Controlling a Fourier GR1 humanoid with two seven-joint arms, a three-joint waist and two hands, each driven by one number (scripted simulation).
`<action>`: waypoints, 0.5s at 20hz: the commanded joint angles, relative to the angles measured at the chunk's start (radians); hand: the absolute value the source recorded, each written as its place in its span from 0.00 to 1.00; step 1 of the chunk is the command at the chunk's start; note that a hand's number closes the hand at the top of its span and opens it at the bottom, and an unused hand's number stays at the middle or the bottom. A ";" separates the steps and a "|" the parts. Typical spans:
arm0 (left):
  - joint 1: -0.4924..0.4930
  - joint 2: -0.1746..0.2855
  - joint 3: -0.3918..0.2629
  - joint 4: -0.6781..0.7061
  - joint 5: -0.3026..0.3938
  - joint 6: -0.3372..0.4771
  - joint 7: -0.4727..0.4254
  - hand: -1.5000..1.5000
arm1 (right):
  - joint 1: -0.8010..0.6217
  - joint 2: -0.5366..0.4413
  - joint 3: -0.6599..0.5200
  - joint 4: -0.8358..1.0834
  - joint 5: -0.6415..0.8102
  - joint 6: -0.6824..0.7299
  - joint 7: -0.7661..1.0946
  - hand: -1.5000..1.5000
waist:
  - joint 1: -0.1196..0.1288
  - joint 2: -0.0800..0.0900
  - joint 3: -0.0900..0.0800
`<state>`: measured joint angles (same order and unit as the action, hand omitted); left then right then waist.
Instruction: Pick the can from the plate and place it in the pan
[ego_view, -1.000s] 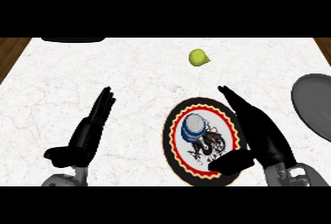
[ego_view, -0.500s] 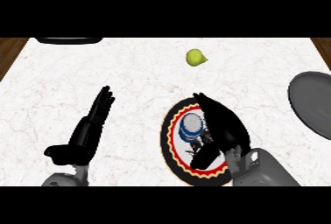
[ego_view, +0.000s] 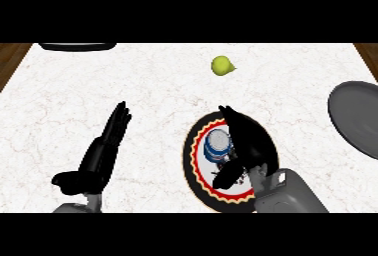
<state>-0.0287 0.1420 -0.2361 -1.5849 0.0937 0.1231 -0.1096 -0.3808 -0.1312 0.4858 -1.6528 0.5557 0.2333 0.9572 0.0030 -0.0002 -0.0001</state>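
Can (ego_view: 218, 145) sits on plate (ego_view: 190, 160), w/ right hand (ego_view: 249, 142) just beside it, fingers straight & together (thumb below the can). Left hand (ego_view: 103, 150) at left, fingers straight, pressed together; pan (ego_view: 356, 119) well apart.

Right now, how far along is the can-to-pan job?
Nothing is done yet: the can sits on the plate. In hand: the right hand lies along the can's right side, fingers straight, not closed round it. Remaining: grasp, lift, carry to the pan at the right edge.
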 joint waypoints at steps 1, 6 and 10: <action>-0.043 -0.027 0.053 0.085 0.002 -0.018 -0.041 0.50 | 0.067 0.047 0.021 -0.001 0.080 -0.024 -0.011 0.00 | -0.004 0.000 0.000; -0.027 -0.015 0.060 0.022 -0.020 -0.037 0.006 0.50 | -0.022 0.062 -0.104 0.201 0.097 -0.029 -0.163 0.00 | 0.001 0.001 0.000; 0.035 0.005 0.076 -0.040 0.007 -0.089 0.014 0.50 | 0.013 0.127 -0.085 0.233 0.132 -0.041 -0.150 0.00 | 0.003 0.000 0.000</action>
<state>-0.0378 0.1110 -0.1912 -1.5681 0.0706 0.0849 -0.1082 -0.3794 -0.0433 0.4055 -1.4877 0.6587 0.2167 0.8360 0.0032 -0.0001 -0.0001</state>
